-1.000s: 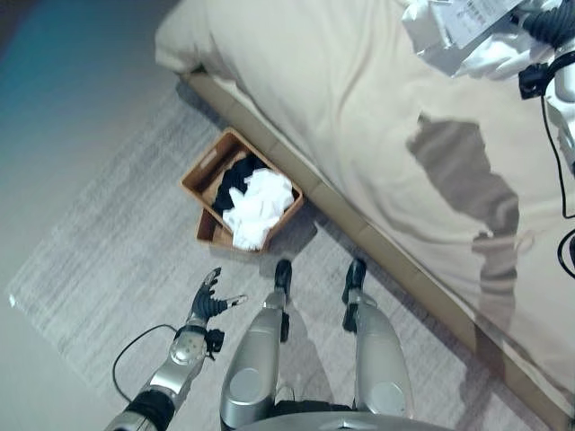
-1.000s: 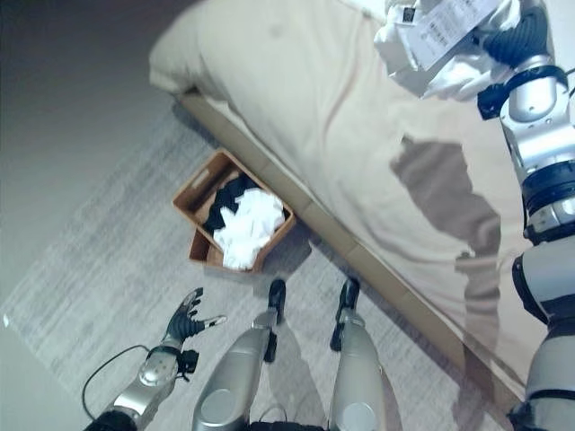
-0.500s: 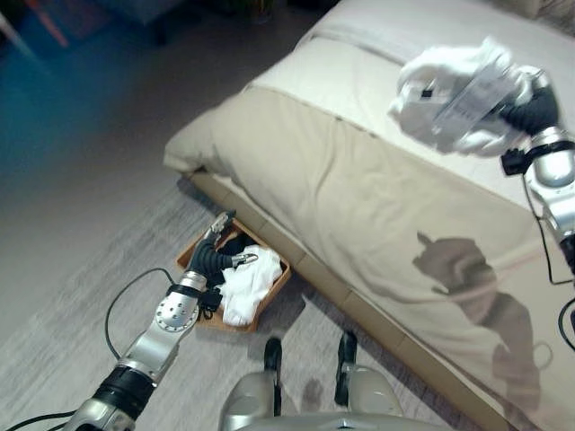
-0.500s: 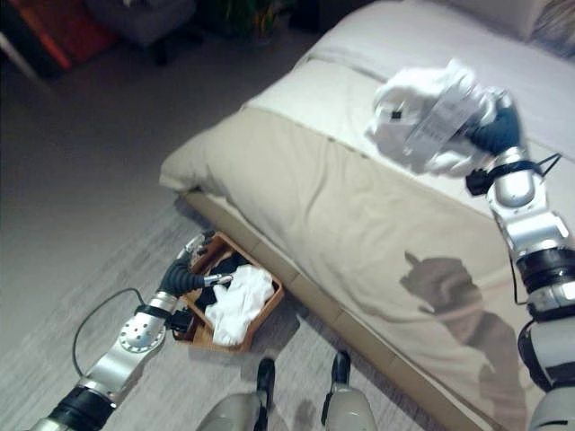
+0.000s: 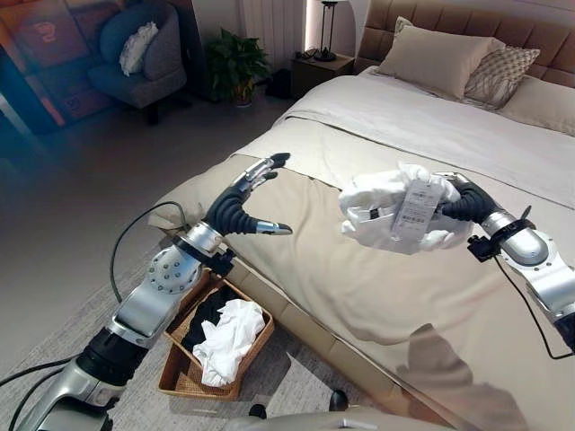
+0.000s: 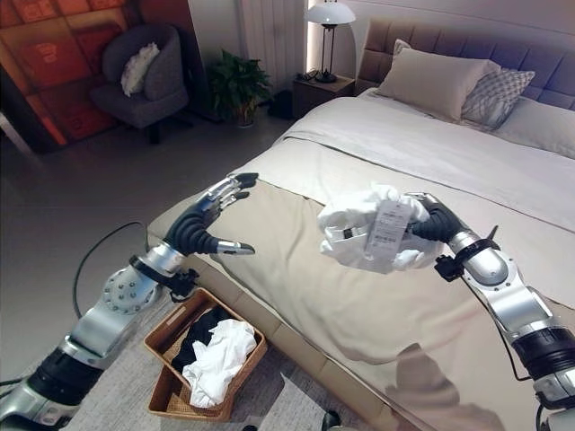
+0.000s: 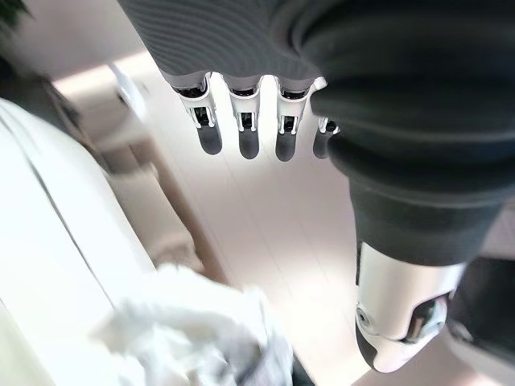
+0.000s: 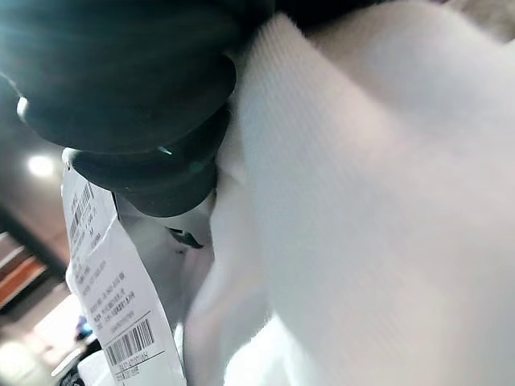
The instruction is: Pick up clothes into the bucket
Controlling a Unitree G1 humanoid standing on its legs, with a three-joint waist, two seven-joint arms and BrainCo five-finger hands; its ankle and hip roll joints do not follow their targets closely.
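Note that your right hand point(image 6: 429, 221), apparently clenched on the white garment point(image 6: 364, 235), is still over the bed, your left hand point(image 6: 205, 224) raised, fingers spread.

Head stereo pair: both eyes look down and forward from above the arms, a slight sideways offset apart, sharing the beige quilted bed point(image 5: 359, 278), the brown woven basket point(image 6: 162, 395) on the floor below the left hand point(image 5: 235, 208), and the crumpled white garment with a paper tag point(image 6: 368, 229). Left wrist view: very close, facing along its fingers point(image 7: 245, 133) toward the bed. Right wrist view: pressed against the white garment just past the right hand point(image 8: 137, 88)
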